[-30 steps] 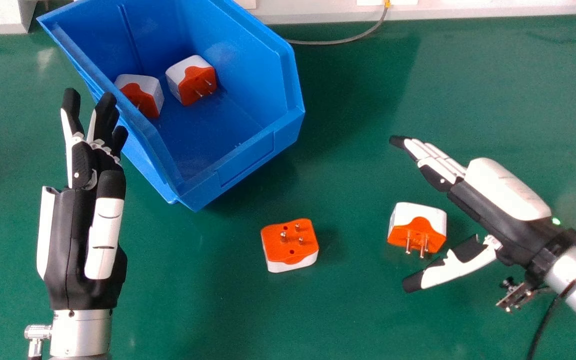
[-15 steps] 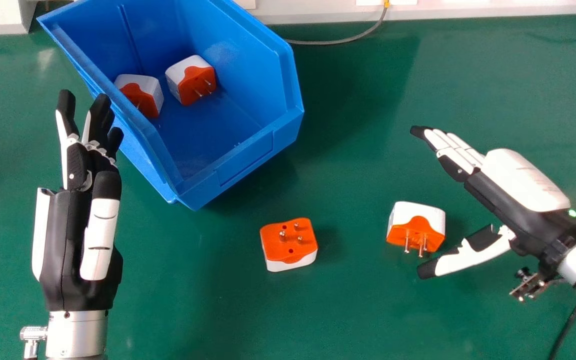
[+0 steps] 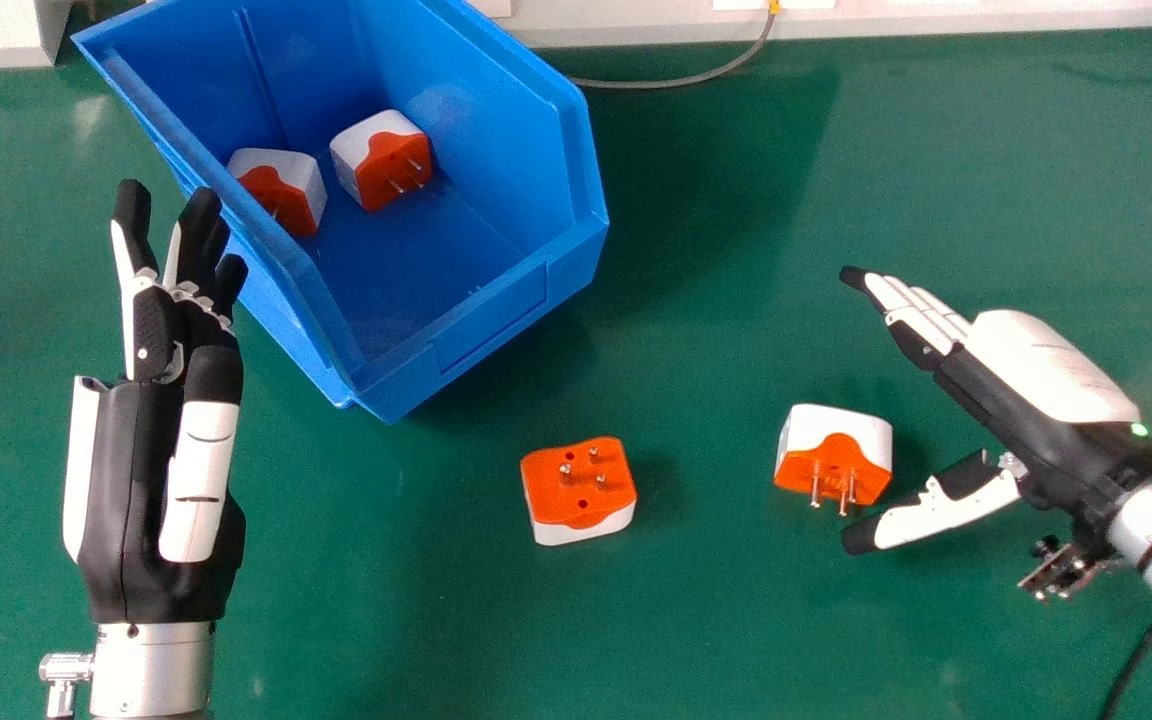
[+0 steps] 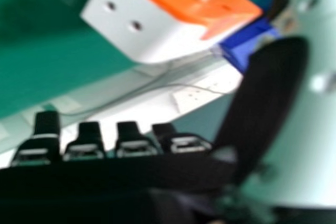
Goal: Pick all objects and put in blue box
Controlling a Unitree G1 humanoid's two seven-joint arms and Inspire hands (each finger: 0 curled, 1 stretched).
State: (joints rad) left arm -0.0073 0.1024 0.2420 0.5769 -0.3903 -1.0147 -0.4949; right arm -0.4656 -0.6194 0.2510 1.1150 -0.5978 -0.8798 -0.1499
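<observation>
the empty right hand [image 3: 1046, 365] has thumb and straight fingers well apart beside the right plug [image 3: 834, 445] on the counter [image 3: 716, 620], seemingly leaving room for a grip. the middle plug [image 3: 579, 490] lies prongs [image 3: 566, 470] up. the left hand [image 3: 151, 450], fingers straight, is beside the blue box [image 3: 491, 310] holding two plugs [image 3: 281, 185] [image 3: 383, 160], probably out of the way.

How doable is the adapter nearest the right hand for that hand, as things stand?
Probably yes: the right hand is open right beside the adapter, with nothing else visible between them. Its thumb sits near the pins, so the approach may need care.
</observation>
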